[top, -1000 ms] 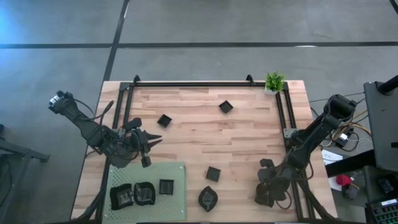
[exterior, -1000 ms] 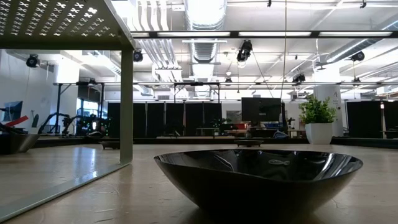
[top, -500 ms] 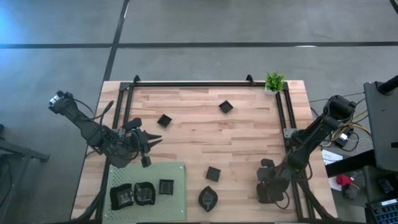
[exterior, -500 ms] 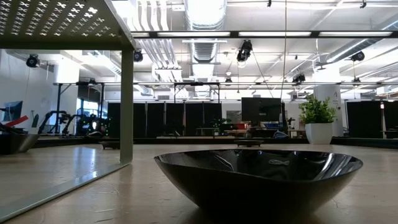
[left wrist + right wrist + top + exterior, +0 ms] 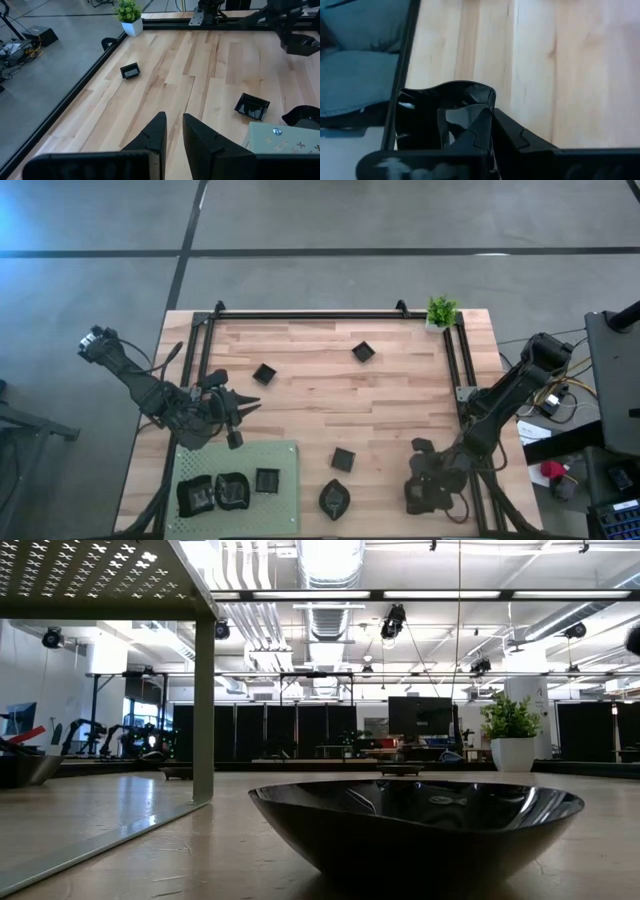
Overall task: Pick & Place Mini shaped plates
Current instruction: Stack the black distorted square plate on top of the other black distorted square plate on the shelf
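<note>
Wooden table (image 5: 400, 395) seen from above fills the centre of the frame, with a dark robot arm at each side. At the lower right of the overhead picture, the right gripper (image 5: 423, 492) sits low over the table's front edge. Its wrist camera shows the two fingers pressed together on the rim of a glossy black dish (image 5: 442, 112), pinching it just beside the table's edge.

At the left of the overhead picture, the left gripper (image 5: 243, 408) hangs above the wood, just past the upper edge of a light green perforated mat (image 5: 285, 462). Its fingers (image 5: 155, 135) stand slightly apart and hold nothing.

Three mini shaped plates rest on the mat at the lower left of the frame: two rounded ones (image 5: 197, 495) (image 5: 233, 491) side by side and a small square one (image 5: 267, 480) to their right. Four more lie on bare wood: a leaf-like dish (image 5: 334, 499) at the bottom centre, a square one (image 5: 343, 459) just above it, another square one (image 5: 264, 373) left of centre, and a fourth square plate (image 5: 363, 352) near the upper middle.

A small green potted plant (image 5: 441, 312) stands at the table's upper right corner. In the table-level picture, the leaf-like dish fills the lower middle as a wide shiny bowl, with the plant far behind on the right.
</note>
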